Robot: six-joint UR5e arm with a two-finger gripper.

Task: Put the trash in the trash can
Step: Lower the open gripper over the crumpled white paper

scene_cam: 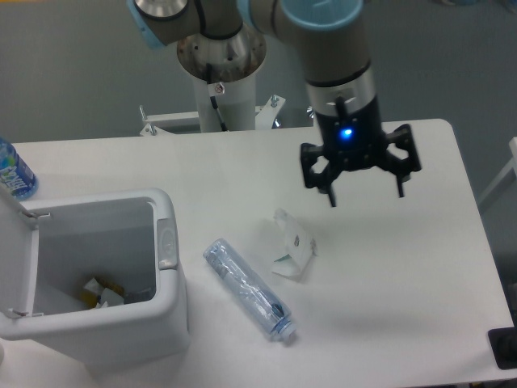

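Your gripper (362, 192) is hanging over the far right part of the desk (420, 275) with the fingers spread wide and nothing in them. The closest bit of trash is the crumpled white wrapper (292, 255) with green marks, nearer the camera and a bit left of the gripper. Just past that, further left and nearer, the clear crinkled plastic bottle (248, 288) lies on its side, running diagonally. The trash can (166, 307) sits at the near left with its lid flipped open, and there's already some stuff at the bottom.

I'd go for the wrapper first since it's closest. Come straight down over its tallest fold and pinch across the thin side, not the flat. For the bottle, turn the wrist so the fingers close across its width, not along it.
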